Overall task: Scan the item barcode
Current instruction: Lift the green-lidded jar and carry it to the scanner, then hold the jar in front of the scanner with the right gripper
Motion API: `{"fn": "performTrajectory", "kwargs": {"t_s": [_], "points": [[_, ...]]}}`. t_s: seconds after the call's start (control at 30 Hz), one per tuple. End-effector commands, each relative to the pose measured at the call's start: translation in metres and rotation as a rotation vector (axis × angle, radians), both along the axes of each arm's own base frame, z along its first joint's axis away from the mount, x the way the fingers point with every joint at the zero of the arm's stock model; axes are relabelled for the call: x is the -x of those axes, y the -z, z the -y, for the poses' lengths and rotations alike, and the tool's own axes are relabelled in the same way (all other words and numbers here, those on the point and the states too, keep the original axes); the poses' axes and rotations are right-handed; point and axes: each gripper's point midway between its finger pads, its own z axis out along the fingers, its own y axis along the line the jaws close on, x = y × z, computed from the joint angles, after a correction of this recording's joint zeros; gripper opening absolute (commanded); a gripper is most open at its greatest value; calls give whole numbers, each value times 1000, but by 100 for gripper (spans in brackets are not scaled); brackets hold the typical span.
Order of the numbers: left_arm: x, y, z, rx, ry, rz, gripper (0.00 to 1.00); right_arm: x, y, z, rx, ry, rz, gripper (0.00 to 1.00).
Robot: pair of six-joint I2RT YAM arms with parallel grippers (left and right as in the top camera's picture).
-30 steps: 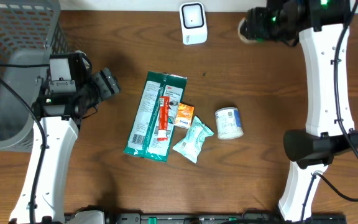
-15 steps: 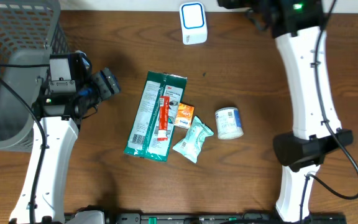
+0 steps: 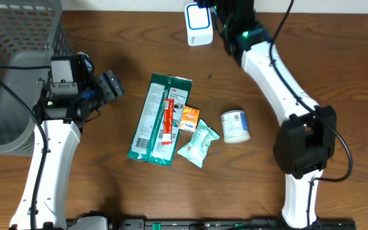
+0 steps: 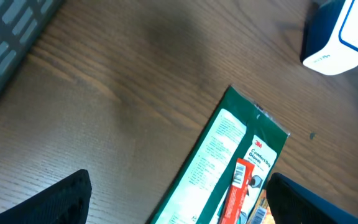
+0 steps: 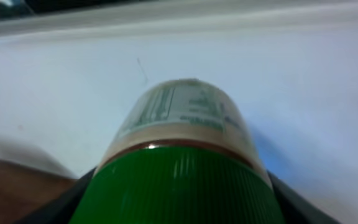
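Right wrist cam: your R gripper (image 5: 176,205) is pinching a green-capped bottle (image 5: 182,118) near the white scanner (image 3: 198,24); your L gripper (image 3: 110,86) is hanging spread wide, empty.

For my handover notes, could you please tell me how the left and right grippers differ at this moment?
The left gripper is open and empty; the right gripper is shut on a green-lidded jar. The left gripper hangs near the grey basket, facing the green packet; the right gripper is up beside the white scanner. Both are dark two-finger grippers.
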Motion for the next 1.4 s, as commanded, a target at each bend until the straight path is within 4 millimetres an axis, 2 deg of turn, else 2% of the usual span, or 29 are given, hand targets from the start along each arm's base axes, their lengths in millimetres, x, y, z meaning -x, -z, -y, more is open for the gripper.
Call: {"fn": "performTrajectory", "kwargs": {"t_s": [0.0, 0.1, 0.13, 0.27, 0.53, 0.6, 0.8, 0.97, 1.37], "points": [[-4, -10, -3, -17, 0, 28, 88, 0, 9, 7, -5, 25, 79, 1], [-4, -10, -3, -17, 0, 28, 88, -6, 33, 10, -17, 44, 109, 1], [-4, -10, -3, -17, 0, 28, 88, -12, 51, 9, -12, 47, 97, 1], [-4, -10, -3, -17, 0, 28, 88, -24, 92, 5, -10, 48, 91, 1], [-4, -10, -3, -17, 0, 28, 88, -35, 149, 2, -14, 48, 71, 1], [-4, -10, -3, -17, 0, 28, 88, -36, 158, 2, -11, 48, 63, 1], [-4, -10, -3, -17, 0, 28, 88, -38, 168, 2, -33, 50, 69, 1], [-4, -10, -3, -17, 0, 28, 88, -41, 175, 11, -108, 67, 44, 1], [-4, -10, -3, -17, 0, 28, 88, -45, 164, 22, -185, 82, 77, 1]]}}
